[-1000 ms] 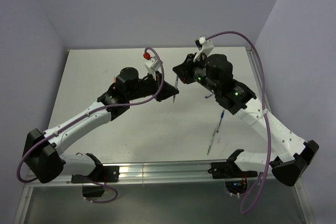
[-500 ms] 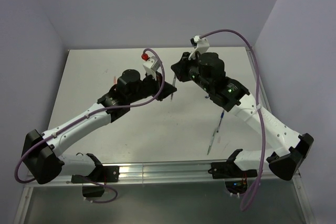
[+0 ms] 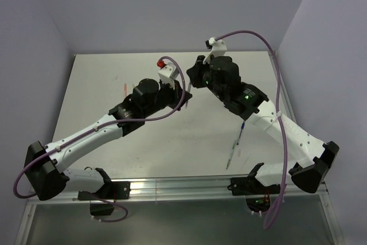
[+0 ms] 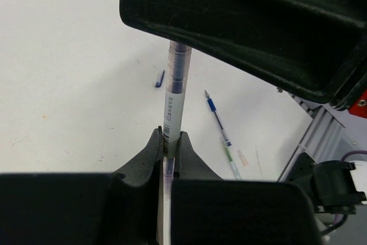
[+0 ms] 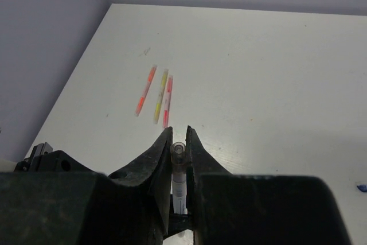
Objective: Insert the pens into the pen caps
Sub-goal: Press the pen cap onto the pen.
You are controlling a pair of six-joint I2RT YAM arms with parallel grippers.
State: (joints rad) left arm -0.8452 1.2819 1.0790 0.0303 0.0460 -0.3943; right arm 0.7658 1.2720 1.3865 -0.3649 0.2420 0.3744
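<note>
My left gripper is shut on a thin grey pen that stands up out of its jaws. The pen's upper, purple-tinted end runs under the black body of my right gripper. From above, the two grippers meet over the middle of the table with the pen between them. My right gripper is shut on a translucent pen cap, with a pale shaft behind it between the fingers. Orange, yellow and red-pink pens lie side by side on the table beyond it.
A blue pen and a green-clear pen lie end to end on the right part of the white table. A small dark blue cap lies apart from them. A metal rail runs along the near edge.
Both grippers have barely moved. The two grippers still stand close together around the upright pen. Both grips are unchanged.
</note>
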